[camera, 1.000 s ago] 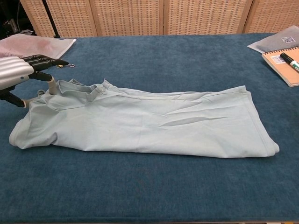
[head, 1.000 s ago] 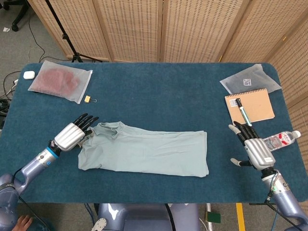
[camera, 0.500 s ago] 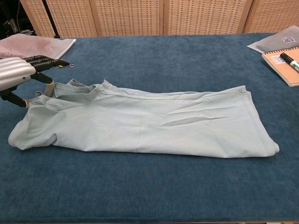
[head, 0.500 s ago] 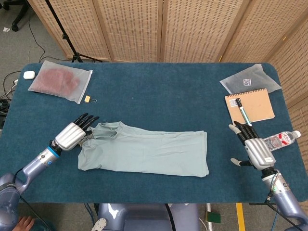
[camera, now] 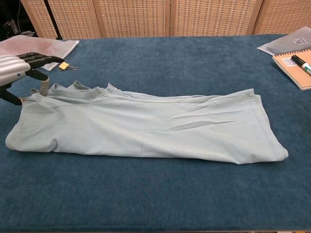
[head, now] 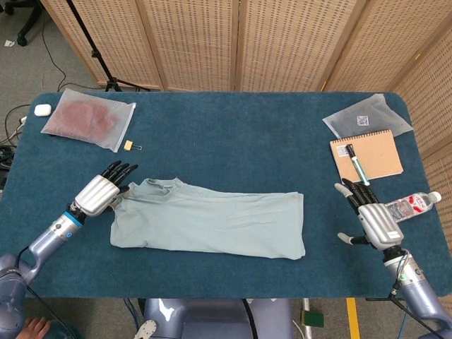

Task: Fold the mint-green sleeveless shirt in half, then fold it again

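Mint-green shirt (head: 212, 224) was seen laid flat on the blue desk (head: 233, 152), already folded lengthwise into a long band, with its collar end at the left and its hem end at the right. The left hand (head: 97, 192) was placed at the collar end, and a strap of the garment appeared to be pinched between its thumb and a finger in the chest view (camera: 19, 68), while the remaining fingers (head: 119, 170) were held out straight over the desk. The right hand (head: 374, 219) was kept well apart from the shirt, near the right edge of the desk, with its fingers spread and nothing held in them. A water bottle (head: 412, 205) was seen lying just beside that hand. A spiral notebook (head: 367, 155) with a marker pen (head: 354, 164) resting on it was found at the far right, next to a clear bag (head: 367, 116). A bag with reddish contents (head: 88, 119) and a small binder clip (head: 131, 145) were seen at the far left.
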You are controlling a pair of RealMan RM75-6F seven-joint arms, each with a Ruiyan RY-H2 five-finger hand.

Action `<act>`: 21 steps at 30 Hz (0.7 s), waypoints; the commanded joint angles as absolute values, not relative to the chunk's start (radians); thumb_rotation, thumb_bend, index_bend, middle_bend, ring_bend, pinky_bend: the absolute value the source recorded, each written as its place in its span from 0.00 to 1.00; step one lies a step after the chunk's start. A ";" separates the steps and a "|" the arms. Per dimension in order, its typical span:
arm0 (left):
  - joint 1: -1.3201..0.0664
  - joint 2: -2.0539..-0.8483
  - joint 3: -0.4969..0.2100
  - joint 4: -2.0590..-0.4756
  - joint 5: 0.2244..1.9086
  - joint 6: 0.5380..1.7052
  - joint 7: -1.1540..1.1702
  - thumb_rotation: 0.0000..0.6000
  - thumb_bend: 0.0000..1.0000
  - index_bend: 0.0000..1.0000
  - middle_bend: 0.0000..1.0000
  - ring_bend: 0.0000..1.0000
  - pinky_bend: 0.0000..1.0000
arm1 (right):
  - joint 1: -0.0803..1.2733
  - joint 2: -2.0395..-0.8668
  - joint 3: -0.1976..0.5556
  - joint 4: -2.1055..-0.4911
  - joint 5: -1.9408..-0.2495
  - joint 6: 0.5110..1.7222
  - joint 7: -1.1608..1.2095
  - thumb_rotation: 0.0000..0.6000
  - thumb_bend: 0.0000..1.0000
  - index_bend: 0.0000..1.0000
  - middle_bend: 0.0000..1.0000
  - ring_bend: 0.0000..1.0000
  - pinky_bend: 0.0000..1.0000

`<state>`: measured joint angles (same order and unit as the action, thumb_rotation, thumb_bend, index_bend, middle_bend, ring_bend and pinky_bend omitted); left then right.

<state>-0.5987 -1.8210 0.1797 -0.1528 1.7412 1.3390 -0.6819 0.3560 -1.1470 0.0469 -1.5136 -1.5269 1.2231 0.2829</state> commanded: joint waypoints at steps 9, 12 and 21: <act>-0.576 -1.780 0.160 -0.139 1.710 1.288 -0.689 1.00 0.50 0.77 0.00 0.00 0.00 | 0.357 -1.148 0.047 -1.513 -1.528 1.220 0.284 1.00 0.00 0.00 0.00 0.00 0.00; -0.569 -1.766 0.150 -0.131 1.696 1.253 -0.688 1.00 0.51 0.77 0.00 0.00 0.00 | 0.357 -1.148 0.046 -1.513 -1.529 1.220 0.283 1.00 0.00 0.00 0.00 0.00 0.00; -0.547 -1.727 0.121 -0.101 1.654 1.136 -0.667 1.00 0.51 0.78 0.00 0.00 0.00 | 0.358 -1.149 0.044 -1.517 -1.532 1.219 0.275 1.00 0.00 0.00 0.00 0.00 0.00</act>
<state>-0.5534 -1.7374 0.1278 -0.1093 1.6640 1.1562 -0.6754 0.3577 -1.1494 0.0445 -1.5166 -1.5321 1.2188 0.2753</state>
